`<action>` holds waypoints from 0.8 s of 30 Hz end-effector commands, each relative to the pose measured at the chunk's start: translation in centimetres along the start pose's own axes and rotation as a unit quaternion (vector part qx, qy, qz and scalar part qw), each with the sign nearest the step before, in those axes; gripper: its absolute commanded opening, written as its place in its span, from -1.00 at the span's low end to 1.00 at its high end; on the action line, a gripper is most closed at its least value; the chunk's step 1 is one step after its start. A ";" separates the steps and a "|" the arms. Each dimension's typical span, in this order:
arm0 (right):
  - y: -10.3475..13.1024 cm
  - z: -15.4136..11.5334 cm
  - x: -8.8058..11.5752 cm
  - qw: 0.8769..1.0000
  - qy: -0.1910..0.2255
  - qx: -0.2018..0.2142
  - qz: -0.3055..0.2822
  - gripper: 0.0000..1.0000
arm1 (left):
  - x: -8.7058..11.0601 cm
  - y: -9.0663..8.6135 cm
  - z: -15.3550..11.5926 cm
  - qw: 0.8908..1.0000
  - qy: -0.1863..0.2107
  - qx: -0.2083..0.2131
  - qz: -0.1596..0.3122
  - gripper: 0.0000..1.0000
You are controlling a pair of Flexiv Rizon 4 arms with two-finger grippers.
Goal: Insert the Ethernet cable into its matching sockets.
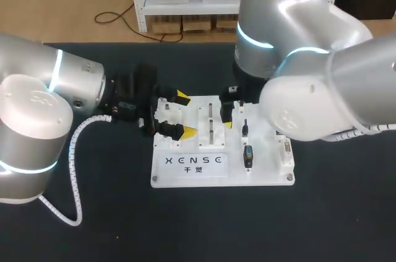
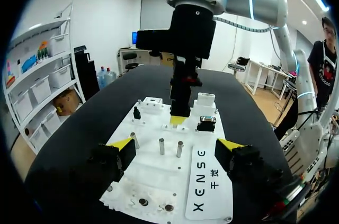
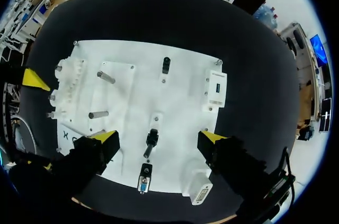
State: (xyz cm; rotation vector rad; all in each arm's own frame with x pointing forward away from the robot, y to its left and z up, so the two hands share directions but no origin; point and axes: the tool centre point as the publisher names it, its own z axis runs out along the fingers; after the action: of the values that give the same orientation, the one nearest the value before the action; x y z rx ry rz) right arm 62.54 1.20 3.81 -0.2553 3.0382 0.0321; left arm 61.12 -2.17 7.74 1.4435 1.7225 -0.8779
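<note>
Right wrist view shows the right gripper [image 3: 158,136], fingers spread and empty, above a small black plug-like piece [image 3: 151,139] on the white plastic socket board [image 3: 122,91]. I cannot tell whether it is the Ethernet cable. The left gripper [image 2: 176,150] also gapes empty over the board's end. I judge such a plug light and rigid, with a fragile latch: pinch its body sides. One board with several metal pins [image 2: 161,146] sits on the black worktop [image 1: 93,225].
</note>
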 end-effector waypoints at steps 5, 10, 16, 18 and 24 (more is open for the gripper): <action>0.3 0.7 -0.2 1.000 0.005 0.006 0.014 1.00 | 0.1 0.0 0.0 1.000 -0.001 0.000 0.001 1.00; 0.5 1.0 0.1 1.000 0.012 0.006 0.021 0.16 | 0.1 0.0 0.0 1.000 -0.001 0.000 0.001 1.00; 0.5 1.4 0.2 0.999 0.016 0.004 0.027 -0.28 | 0.1 0.0 0.0 1.000 -0.001 0.000 0.001 1.00; 0.5 1.6 0.3 0.999 0.018 0.003 0.028 -0.28 | 0.1 0.0 0.0 1.000 -0.001 0.000 0.001 1.00; 0.5 1.7 0.4 0.999 0.022 0.000 0.030 -0.37 | 0.1 0.0 0.0 1.000 -0.001 0.000 0.001 1.00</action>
State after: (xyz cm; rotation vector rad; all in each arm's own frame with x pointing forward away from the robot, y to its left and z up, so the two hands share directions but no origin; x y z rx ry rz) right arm 62.24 1.67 2.07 -0.1694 3.0889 0.0320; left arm 61.12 -2.18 7.75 1.4436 1.7227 -0.8779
